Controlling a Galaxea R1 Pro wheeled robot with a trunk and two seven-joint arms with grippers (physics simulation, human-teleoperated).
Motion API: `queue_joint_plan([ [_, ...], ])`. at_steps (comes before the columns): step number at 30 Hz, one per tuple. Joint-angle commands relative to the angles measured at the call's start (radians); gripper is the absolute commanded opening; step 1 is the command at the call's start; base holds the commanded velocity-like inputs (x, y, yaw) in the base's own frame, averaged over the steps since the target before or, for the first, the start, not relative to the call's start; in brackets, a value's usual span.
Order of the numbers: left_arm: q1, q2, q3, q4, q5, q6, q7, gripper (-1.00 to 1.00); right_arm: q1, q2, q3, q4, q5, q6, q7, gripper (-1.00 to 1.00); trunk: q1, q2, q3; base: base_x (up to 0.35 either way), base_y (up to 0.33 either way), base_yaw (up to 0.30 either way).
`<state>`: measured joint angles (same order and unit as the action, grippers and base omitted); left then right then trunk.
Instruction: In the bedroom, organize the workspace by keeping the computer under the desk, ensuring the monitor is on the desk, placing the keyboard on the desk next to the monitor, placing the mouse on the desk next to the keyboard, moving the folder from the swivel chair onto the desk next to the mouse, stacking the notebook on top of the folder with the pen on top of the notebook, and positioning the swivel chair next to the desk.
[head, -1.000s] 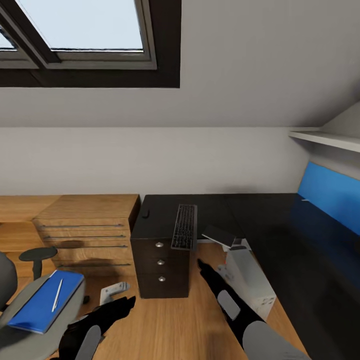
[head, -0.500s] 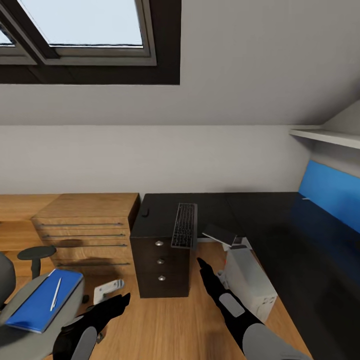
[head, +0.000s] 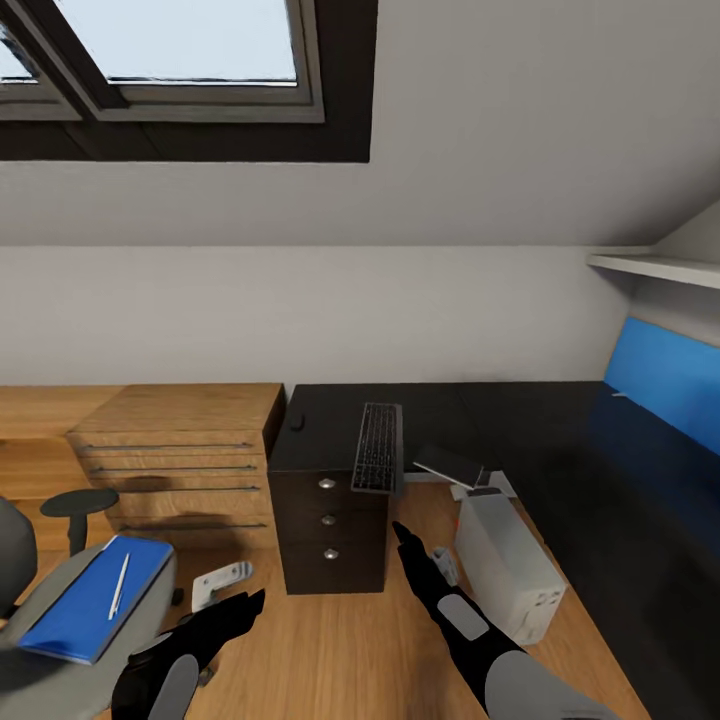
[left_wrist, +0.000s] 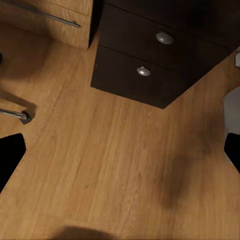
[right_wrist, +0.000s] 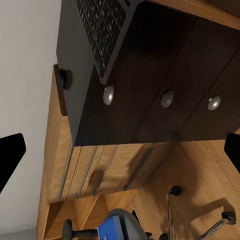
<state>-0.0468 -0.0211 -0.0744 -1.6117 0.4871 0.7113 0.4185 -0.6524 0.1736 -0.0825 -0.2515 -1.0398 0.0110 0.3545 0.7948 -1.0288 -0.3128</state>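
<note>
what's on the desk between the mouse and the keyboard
Nothing: in the head view, only bare black desk top separates the mouse from the keyboard.

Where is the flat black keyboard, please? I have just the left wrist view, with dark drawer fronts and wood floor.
Observer: The flat black keyboard lies on the glossy black desk, overhanging the front edge above the dark drawer unit.
Operator: Thank you. And the folder?
Observer: The bright-blue folder lies on the seat of the grey swivel chair, with the slim white pen on top.
Operator: Is the mouse on the desk?
Observer: Yes, the small black mouse sits near the desk's left edge, apart from the keyboard.
</note>
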Motion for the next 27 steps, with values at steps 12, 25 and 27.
queue_joint_plan([
  [12, -0.001, 0.001, 0.001, -0.001, 0.011, 0.002, 0.010, 1.00, -0.001, 0.001, -0.010, -0.002, 0.001, -0.001, 0.007, 1.00, 0.046, -0.085, -0.039, 0.000, 0.066, 0.000],
  [25, -0.001, 0.000, -0.001, -0.001, 0.011, 0.002, 0.010, 1.00, -0.001, 0.001, -0.010, -0.001, 0.001, -0.001, 0.007, 1.00, 0.096, -0.176, -0.062, 0.000, 0.000, 0.000],
  [27, -0.001, 0.000, -0.001, 0.001, 0.011, 0.002, 0.010, 1.00, -0.001, 0.001, -0.010, -0.001, 0.001, -0.001, 0.008, 1.00, 0.104, -0.190, -0.067, 0.000, 0.000, 0.000],
])
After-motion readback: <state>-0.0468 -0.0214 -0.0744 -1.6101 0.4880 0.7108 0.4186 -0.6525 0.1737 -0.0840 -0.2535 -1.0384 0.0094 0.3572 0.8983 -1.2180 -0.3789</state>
